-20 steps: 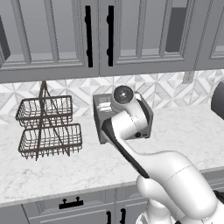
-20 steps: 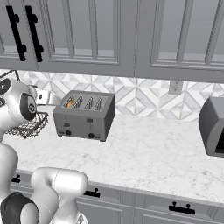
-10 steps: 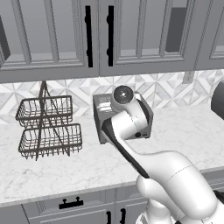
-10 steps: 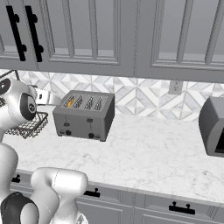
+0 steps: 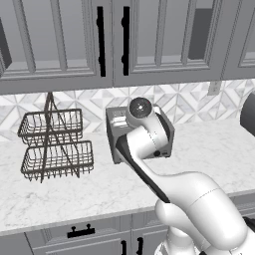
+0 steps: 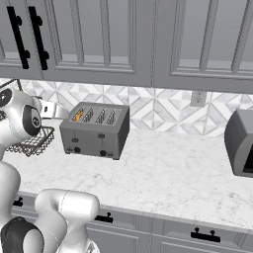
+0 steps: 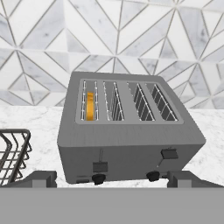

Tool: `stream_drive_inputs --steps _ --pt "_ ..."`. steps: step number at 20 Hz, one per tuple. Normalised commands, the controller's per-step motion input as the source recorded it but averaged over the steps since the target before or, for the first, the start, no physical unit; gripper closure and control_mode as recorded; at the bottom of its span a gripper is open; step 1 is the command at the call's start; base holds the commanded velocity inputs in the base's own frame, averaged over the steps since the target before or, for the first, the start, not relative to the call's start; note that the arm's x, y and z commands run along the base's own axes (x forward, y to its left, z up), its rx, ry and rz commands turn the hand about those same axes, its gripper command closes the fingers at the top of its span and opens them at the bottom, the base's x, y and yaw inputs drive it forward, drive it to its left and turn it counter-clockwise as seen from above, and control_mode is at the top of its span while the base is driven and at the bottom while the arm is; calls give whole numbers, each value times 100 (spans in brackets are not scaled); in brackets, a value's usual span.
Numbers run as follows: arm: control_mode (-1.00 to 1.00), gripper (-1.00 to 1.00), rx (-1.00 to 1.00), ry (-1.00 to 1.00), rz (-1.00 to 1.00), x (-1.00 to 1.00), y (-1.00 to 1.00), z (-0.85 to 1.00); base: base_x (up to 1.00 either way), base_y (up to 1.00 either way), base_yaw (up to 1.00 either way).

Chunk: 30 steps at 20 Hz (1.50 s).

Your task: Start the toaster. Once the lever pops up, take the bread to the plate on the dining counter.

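The grey four-slot toaster [image 7: 131, 140] stands on the marble counter against the tiled wall. It also appears in the right base view, toaster [image 6: 96, 131], and partly behind my arm in the left base view, toaster [image 5: 114, 134]. The bread [image 7: 89, 105] sits sunk in the leftmost slot, only its orange crust showing, and the same bread [image 6: 79, 115] shows from the right. Two black levers [image 7: 100, 166] and two knobs [image 7: 99, 178] are on the front face. My gripper [image 7: 112, 180] hovers in front of the toaster, open, fingertips [image 7: 41, 178] wide apart and empty. The plate and dining counter are out of view.
A two-tier wire basket [image 5: 55, 144] stands left of the toaster, close to my hand [image 6: 52, 109]. A dark appliance [image 6: 242, 143] sits at the counter's far right. Wall cabinets [image 5: 114, 40] hang above. Bare marble counter [image 6: 173, 168] lies between toaster and appliance.
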Motion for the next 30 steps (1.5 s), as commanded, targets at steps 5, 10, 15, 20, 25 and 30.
stream_drive_inputs --steps 5,10,15,20,25,30 --pt "-100 -100 0 0 0 0 0 0 0 0 0" --pt "-100 -100 0 0 0 0 0 0 0 0 0" --pt "-100 -100 0 0 0 0 0 0 0 0 0" --pt "-100 -100 0 0 0 0 0 0 0 0 0" --pt "-100 -100 0 0 0 0 0 0 0 0 0" --pt "-100 -100 0 0 0 0 0 0 0 0 0"
